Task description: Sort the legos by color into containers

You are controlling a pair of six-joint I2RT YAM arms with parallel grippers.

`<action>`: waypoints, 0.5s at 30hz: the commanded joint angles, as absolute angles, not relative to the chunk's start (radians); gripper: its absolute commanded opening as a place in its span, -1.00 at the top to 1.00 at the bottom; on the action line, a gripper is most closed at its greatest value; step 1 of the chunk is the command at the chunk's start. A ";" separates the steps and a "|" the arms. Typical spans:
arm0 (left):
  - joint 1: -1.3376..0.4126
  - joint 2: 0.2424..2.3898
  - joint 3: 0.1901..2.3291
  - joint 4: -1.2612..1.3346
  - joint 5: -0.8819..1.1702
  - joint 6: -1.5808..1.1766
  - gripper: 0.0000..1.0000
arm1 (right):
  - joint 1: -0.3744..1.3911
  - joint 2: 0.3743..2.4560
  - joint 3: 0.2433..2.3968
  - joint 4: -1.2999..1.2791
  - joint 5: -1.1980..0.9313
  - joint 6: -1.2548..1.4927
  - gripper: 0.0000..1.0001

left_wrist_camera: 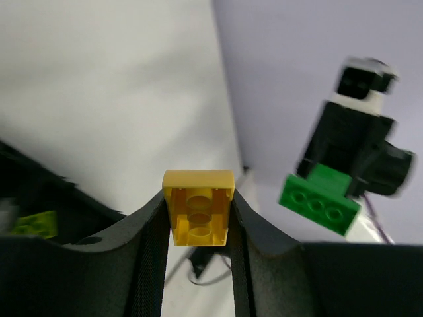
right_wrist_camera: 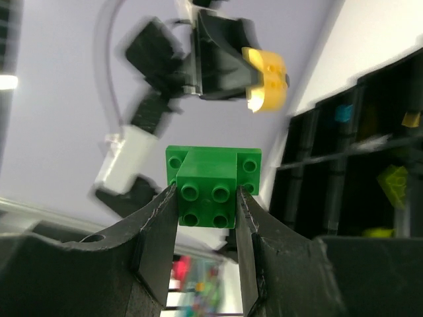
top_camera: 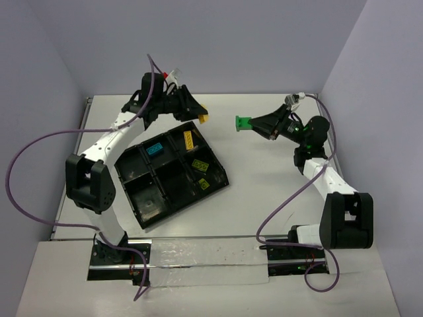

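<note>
The left arm (top_camera: 99, 148) stands on its base at the lower left of the overhead view. It bends at an elbow at mid left and reaches up and to the right. The left end effector (top_camera: 198, 117) sits just above the centre of the frame, pointing right. In its wrist view both fingers press against the sides of a yellow brick (left_wrist_camera: 198, 214).

The right arm (top_camera: 327, 178) stands at the lower right, folds at an elbow near the right edge and turns leftward at the upper right. The right end effector (top_camera: 251, 123) points left, facing the other, their tips near but apart. It pinches a green brick (right_wrist_camera: 210, 191) between its fingers.
</note>
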State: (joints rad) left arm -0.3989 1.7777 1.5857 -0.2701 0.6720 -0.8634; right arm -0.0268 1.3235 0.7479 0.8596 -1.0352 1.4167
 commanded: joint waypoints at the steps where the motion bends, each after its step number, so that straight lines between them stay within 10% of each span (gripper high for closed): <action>1: -0.397 1.838 1.754 -0.683 0.254 -0.581 1.00 | -0.028 1.246 0.936 0.246 -0.958 0.906 1.00; 7: -0.413 1.940 1.819 -0.782 0.043 -0.518 1.00 | -0.026 1.246 1.102 -0.266 -0.740 0.598 1.00; 15: -0.422 1.976 1.763 -0.735 0.021 -0.515 1.00 | -0.026 1.233 1.104 -0.331 -0.667 0.557 1.00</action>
